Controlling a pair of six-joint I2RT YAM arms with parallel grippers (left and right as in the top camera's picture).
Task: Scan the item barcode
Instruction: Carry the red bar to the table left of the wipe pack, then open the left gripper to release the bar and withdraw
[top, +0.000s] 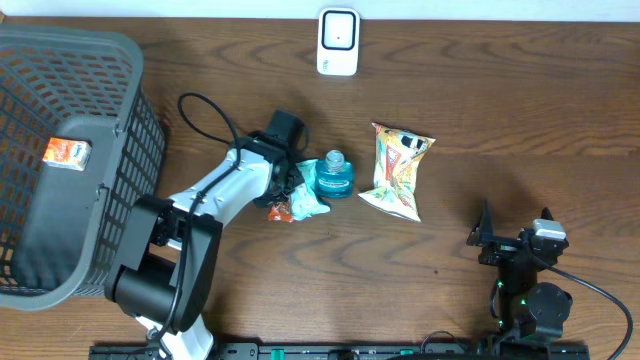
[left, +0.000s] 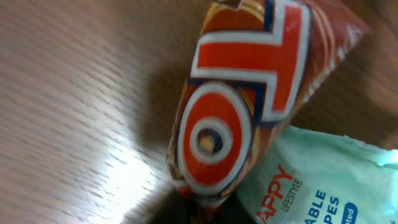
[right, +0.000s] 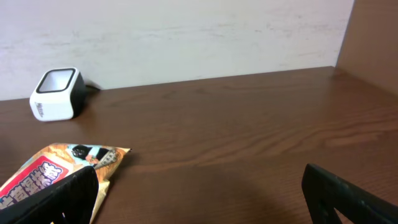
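Reaching arm: white-and-black left arm (top: 215, 190) stretches from the lower left toward the middle of the frame, its tip over a cluster of small goods.
Left jaws: low over the orange-red foil packet with white lettering (top: 279, 211). They are almost shut, but I cannot tell whether they are clamped on it, since the wrist view shows only the packet (left: 242, 93) and a wipes pack, close up and blurred.
Packet: lies on the dark wooden bench (top: 500, 100) just left of centre, touching a mint-green wipes pack (top: 310, 200).
Neighbours: teal round bottle (top: 336, 174) just beside the wipes; yellow crinkled snack bag (top: 398, 170) to its right.
Scanner: white box-shaped barcode reader (top: 338, 42) at top centre, well apart from the packet.
Right jaws: wide apart, holding nothing, at lower right.
Basket: dark grey mesh plastic basket (top: 140, 140) at far left, a small orange carton (top: 66, 152) inside.
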